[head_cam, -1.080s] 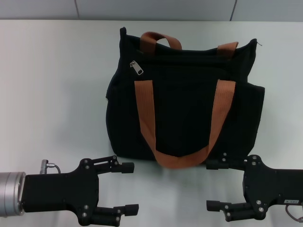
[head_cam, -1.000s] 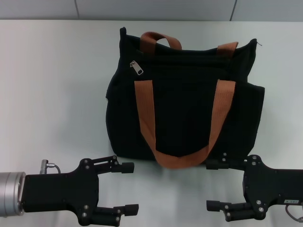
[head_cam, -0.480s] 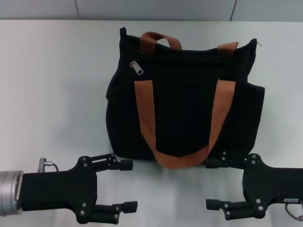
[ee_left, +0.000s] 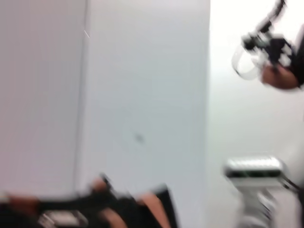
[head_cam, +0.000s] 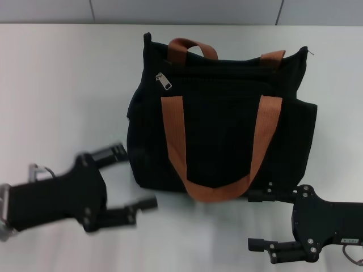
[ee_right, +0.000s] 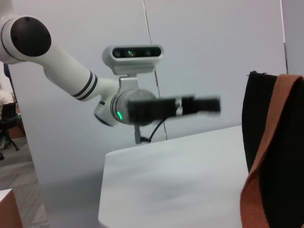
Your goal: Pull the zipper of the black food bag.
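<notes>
Left arm begins its approach to the bag.

Our left gripper (head_cam: 128, 180), fingers spread, has lifted from its rest and swung toward the black food bag (head_cam: 221, 122), whose zipper (head_cam: 165, 81) waits untouched at the upper left corner. The right gripper (head_cam: 256, 222) idles, spread, near the bag's bottom edge. Bare table (head_cam: 62, 90) lies leftward.

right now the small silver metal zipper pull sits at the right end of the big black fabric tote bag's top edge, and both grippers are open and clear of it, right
Not quite. The head view shows the small silver metal zipper pull at the left end of the big black fabric tote bag's top edge. The left gripper and right gripper are indeed open and clear of it.
</notes>
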Action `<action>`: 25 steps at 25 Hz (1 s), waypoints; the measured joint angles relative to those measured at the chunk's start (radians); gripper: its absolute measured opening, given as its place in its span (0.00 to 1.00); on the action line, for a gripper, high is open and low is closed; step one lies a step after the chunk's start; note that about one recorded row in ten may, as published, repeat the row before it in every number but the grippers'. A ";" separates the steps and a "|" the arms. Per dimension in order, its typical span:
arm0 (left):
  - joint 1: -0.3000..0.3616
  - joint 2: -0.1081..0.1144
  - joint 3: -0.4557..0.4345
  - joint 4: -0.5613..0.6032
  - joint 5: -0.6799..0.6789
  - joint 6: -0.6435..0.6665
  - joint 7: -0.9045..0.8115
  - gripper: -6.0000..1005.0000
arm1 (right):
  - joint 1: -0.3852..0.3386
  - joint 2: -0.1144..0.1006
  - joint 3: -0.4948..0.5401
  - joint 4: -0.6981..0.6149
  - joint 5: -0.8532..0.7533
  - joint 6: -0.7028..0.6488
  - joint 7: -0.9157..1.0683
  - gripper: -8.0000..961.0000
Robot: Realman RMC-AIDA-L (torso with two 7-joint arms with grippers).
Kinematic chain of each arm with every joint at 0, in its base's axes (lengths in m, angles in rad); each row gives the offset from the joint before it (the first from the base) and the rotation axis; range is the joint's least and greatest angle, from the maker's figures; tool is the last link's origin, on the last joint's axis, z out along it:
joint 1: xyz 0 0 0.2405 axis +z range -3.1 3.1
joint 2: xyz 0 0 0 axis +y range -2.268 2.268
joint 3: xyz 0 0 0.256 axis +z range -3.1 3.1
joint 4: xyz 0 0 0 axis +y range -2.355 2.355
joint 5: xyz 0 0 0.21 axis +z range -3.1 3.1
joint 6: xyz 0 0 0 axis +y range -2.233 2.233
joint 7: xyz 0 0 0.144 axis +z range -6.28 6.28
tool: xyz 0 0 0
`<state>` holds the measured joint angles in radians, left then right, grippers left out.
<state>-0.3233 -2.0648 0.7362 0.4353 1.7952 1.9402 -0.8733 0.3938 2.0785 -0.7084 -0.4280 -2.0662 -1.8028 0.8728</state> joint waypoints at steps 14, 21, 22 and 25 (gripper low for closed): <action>-0.024 0.057 -0.288 -0.055 -0.088 -0.103 -0.007 0.83 | -0.001 0.000 0.001 0.000 0.000 0.001 0.001 0.84; -0.108 0.096 -0.274 -0.011 0.063 -0.192 -0.063 0.83 | -0.002 0.000 0.001 0.000 0.000 0.001 0.008 0.84; -0.114 0.093 -0.274 -0.007 0.076 -0.195 -0.063 0.83 | -0.003 0.000 0.001 0.000 0.000 0.001 0.008 0.84; -0.141 0.082 -0.275 0.001 0.121 -0.216 -0.063 0.83 | -0.005 0.000 0.001 0.000 0.000 0.000 0.010 0.84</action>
<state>-0.4641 -1.9824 0.4616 0.4366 1.9166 1.7241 -0.9359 0.3885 2.0785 -0.7071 -0.4280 -2.0661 -1.8024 0.8824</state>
